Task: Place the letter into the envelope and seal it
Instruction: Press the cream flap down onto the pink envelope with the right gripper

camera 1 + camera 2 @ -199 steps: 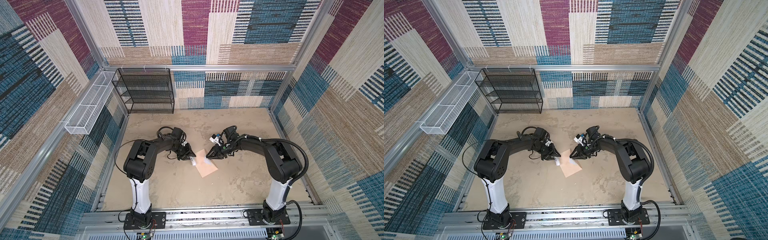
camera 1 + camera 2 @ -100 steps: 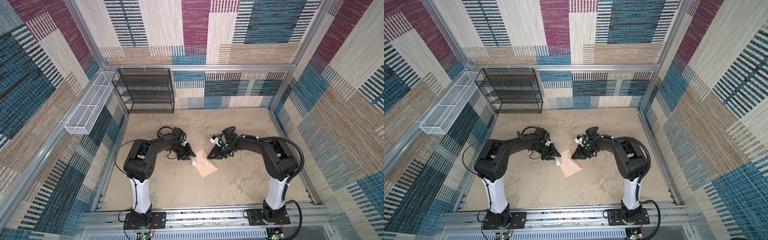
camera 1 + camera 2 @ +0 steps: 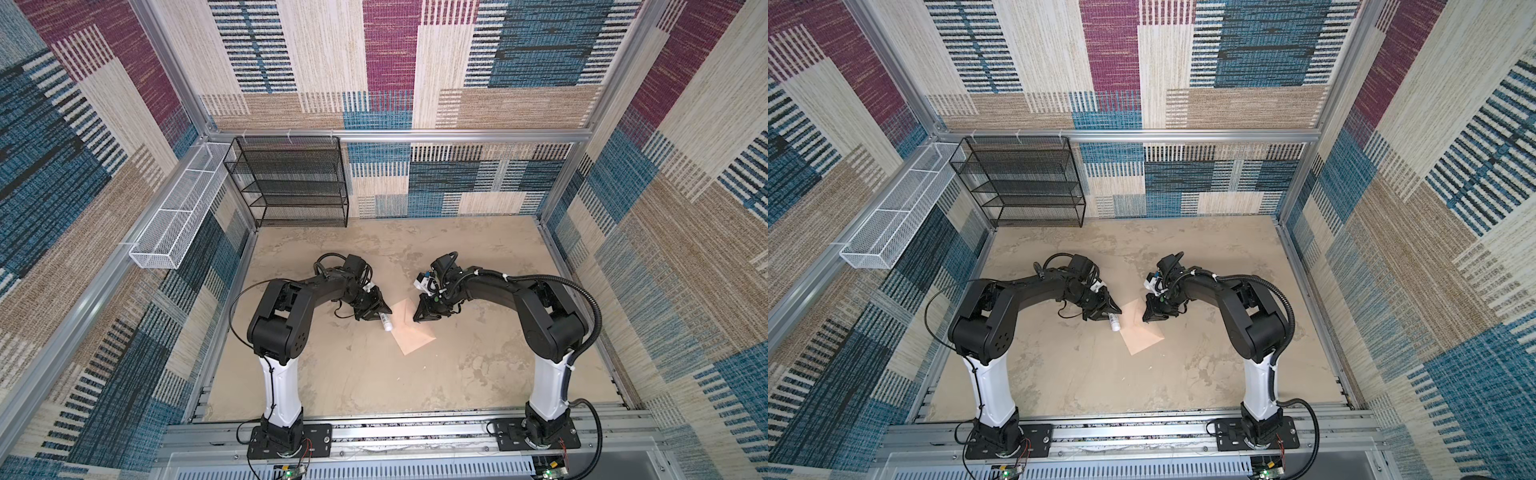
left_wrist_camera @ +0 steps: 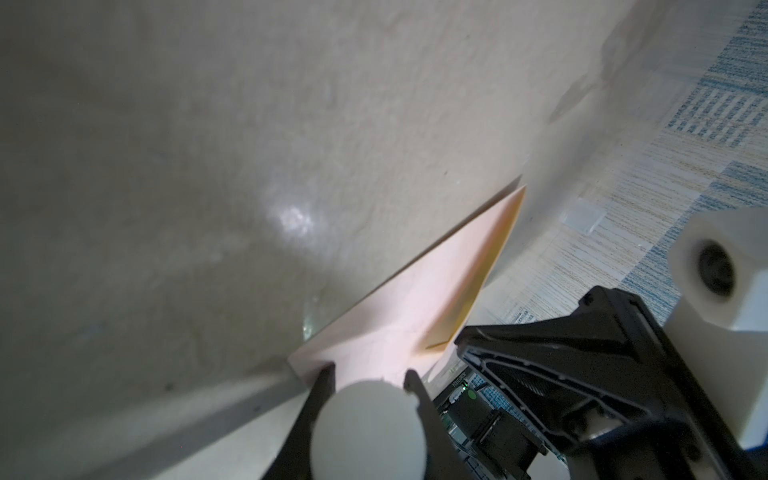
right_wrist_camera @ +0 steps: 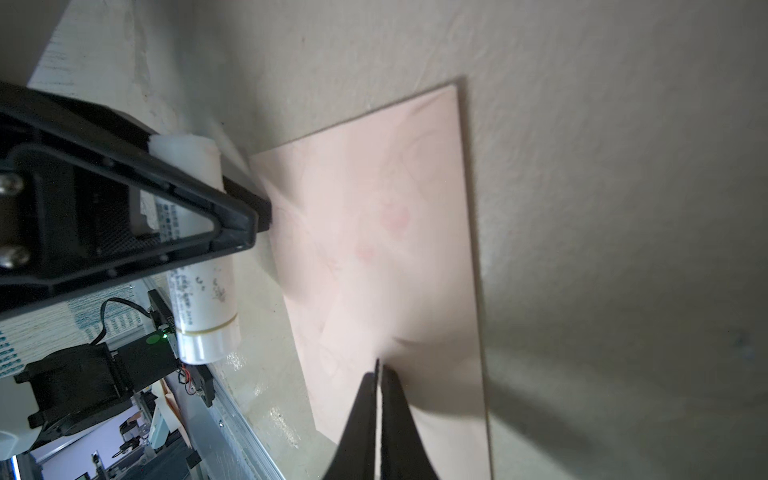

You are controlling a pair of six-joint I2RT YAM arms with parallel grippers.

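The right claw had just closed above the envelope near the middle of the table. The left claw gripped a white glue tube. The letter was not visible, probably already inside, so sealing seemed next.

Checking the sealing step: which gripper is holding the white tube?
The left gripper: its jaws clamp the tube beside the envelope. The right gripper has no tube; its closed jaws are above the envelope.
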